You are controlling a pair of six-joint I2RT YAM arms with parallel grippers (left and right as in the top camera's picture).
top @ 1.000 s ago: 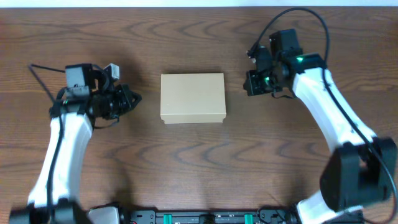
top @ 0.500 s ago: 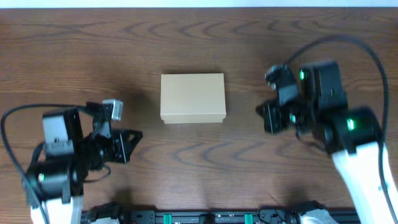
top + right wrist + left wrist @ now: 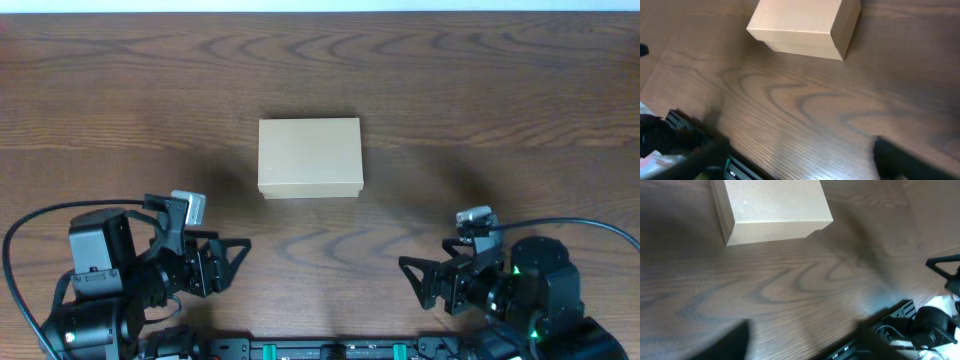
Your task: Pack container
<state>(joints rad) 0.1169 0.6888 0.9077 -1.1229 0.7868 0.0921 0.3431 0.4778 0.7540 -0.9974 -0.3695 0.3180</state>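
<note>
The container point(image 3: 310, 157) is a plain tan cardboard box with its lid down, lying on the wooden table point(image 3: 480, 90) a little behind the middle. My left gripper point(image 3: 235, 264) is open near the front left, well short of the box, with nothing between its fingers. My right gripper point(image 3: 412, 282) is open near the front right, also apart from the box and empty. The left wrist view has the container point(image 3: 772, 207) at the top and blurred fingers point(image 3: 725, 345) low in frame. The right wrist view has the container point(image 3: 805, 25) at the top and one blurred finger point(image 3: 905, 160) low right.
A black rail with green connectors point(image 3: 330, 350) runs along the table's front edge between the two arm bases. Cables loop beside each arm. Bare wood surrounds the box on all sides.
Both arms have drawn back from beside the box to the table's front edge. Both grippers have gone from shut to open.
</note>
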